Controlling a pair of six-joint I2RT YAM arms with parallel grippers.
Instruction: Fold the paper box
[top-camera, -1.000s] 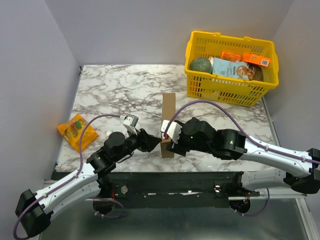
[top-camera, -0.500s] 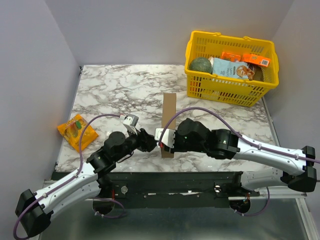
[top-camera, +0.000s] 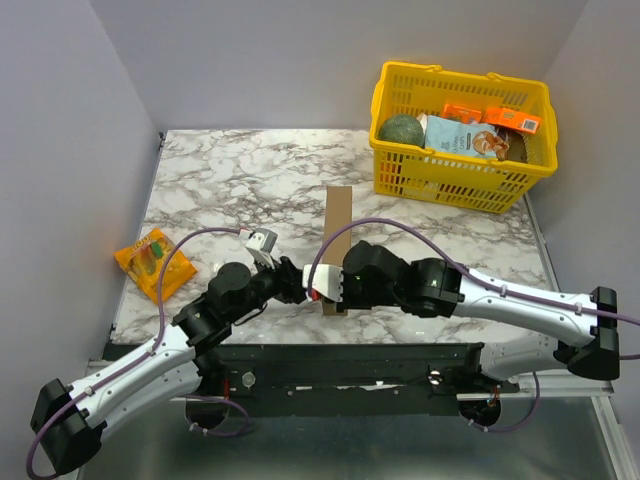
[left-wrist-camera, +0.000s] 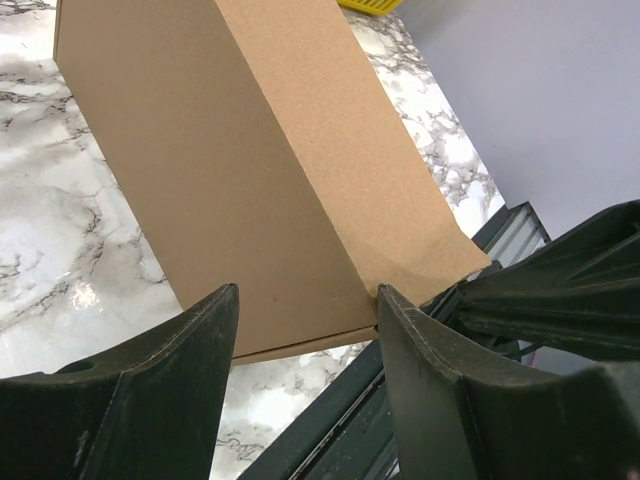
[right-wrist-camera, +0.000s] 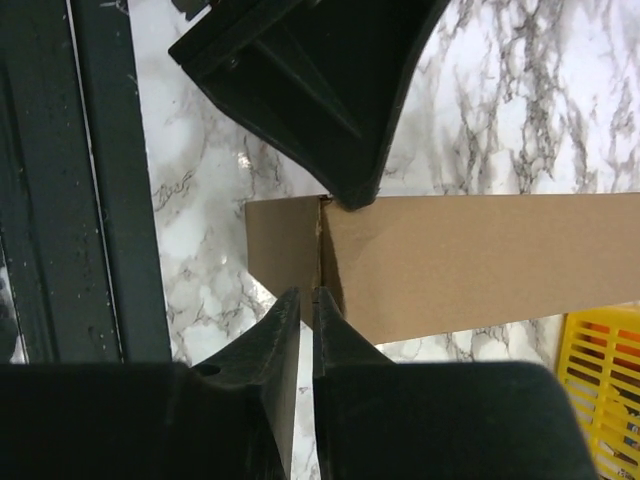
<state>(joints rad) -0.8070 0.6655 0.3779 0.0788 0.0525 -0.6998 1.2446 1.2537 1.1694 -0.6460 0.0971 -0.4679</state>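
Observation:
The paper box (top-camera: 337, 220) is a long, narrow piece of plain brown cardboard standing on the marble table (top-camera: 230, 180), one end toward the arms. My left gripper (top-camera: 297, 283) is open at the left of that near end. In the left wrist view its jaws (left-wrist-camera: 306, 290) straddle the box's (left-wrist-camera: 250, 170) lower corner, and the right fingertip (left-wrist-camera: 382, 296) touches the edge. My right gripper (top-camera: 322, 285) is at the same end. In the right wrist view its fingers (right-wrist-camera: 306, 292) are pinched almost together on the thin edge where the end flap meets the box (right-wrist-camera: 480, 260).
A yellow plastic basket (top-camera: 450, 178) with groceries stands at the back right. An orange snack packet (top-camera: 152, 258) lies near the table's left edge. The dark frame rail (top-camera: 350, 355) runs along the near edge, just in front of both grippers.
My right gripper has slid left along the box's near end and closed its jaws from wide open to a thin pinch. The left arm and the box have stayed put.

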